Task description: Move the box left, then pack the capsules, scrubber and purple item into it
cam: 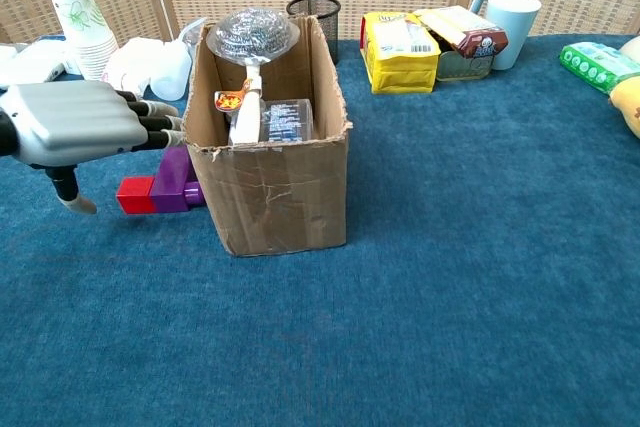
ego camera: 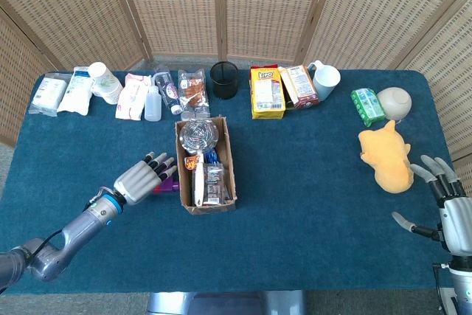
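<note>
The bench [ego camera: 310,204], covered in blue cloth, carries everything; on it, left of centre, stands the open cardboard box [cam: 285,192], long side running away from the robot; inside the box the scrubber [cam: 251,35] lies with its steel-wool head at the far end and its white handle pointing toward the near end, and a dark pack of capsules [cam: 287,118] sits just beside the handle.

The left robot hand [cam: 75,122] hovers low just left of the box, fingers apart and stretched toward the box wall, holding nothing; its fingertips [ego camera: 164,161] lie over the purple item [cam: 178,175], which rests on the bench against the left wall of the box with a red block [cam: 134,194] joined at its outer end; whether the fingers touch it cannot be told.

The right robot hand [ego camera: 448,208] sits at the near right edge of the bench, fingers spread, empty, well apart from the box; a yellow plush toy [ego camera: 388,156] lies near it; along the far edge stand a yellow packet [ego camera: 266,91], a pale mug [ego camera: 325,77] and a black mesh cup [ego camera: 224,80].
</note>
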### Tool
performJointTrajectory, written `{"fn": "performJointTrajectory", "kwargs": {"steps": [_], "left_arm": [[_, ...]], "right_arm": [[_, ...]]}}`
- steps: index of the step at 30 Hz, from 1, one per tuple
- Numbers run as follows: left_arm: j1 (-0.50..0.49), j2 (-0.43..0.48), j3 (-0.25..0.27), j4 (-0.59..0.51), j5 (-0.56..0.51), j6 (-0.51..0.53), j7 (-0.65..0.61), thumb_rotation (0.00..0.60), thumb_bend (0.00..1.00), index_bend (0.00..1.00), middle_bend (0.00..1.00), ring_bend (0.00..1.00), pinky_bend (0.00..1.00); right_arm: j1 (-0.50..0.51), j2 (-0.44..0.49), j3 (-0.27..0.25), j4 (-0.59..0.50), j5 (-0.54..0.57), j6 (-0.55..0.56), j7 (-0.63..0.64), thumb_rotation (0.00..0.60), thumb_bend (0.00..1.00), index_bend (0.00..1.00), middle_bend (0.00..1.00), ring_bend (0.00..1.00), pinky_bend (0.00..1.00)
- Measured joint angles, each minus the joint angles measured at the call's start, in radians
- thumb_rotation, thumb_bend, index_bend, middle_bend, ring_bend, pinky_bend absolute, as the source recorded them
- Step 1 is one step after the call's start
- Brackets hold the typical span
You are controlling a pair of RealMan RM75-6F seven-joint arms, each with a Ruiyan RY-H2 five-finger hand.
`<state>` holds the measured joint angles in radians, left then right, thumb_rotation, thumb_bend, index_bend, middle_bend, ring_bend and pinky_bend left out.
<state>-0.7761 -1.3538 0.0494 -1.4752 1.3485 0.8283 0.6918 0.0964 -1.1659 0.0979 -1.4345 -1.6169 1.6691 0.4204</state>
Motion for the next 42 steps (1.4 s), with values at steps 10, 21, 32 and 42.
{"fn": "performJointTrajectory", "kwargs": {"steps": [10,21,32,42], "left_arm": [[-0.019,-0.051,-0.006,0.021,-0.068,-0.031,0.093,0.600,0.00,0.04,0.00,0.00,0.18],[-0.028,-0.113,-0.017,0.054,-0.097,-0.010,0.132,0.600,0.00,0.41,0.42,0.33,0.55],[-0.015,-0.140,-0.007,0.087,-0.073,0.027,0.123,0.600,0.00,0.47,0.48,0.39,0.61],[0.018,-0.002,-0.022,-0.006,-0.022,0.118,0.013,0.600,0.00,0.48,0.49,0.39,0.62]], "right_arm": [[-0.001,0.002,0.003,0.002,0.004,0.001,0.016,0.600,0.00,0.19,0.07,0.00,0.14],[-0.002,0.004,0.006,0.003,0.006,0.001,0.031,0.600,0.00,0.19,0.08,0.00,0.14],[-0.002,0.004,0.007,0.003,0.007,0.001,0.040,0.600,0.00,0.19,0.08,0.00,0.14],[0.000,0.001,0.001,-0.005,-0.006,0.002,0.023,0.600,0.00,0.19,0.08,0.00,0.14]]}}
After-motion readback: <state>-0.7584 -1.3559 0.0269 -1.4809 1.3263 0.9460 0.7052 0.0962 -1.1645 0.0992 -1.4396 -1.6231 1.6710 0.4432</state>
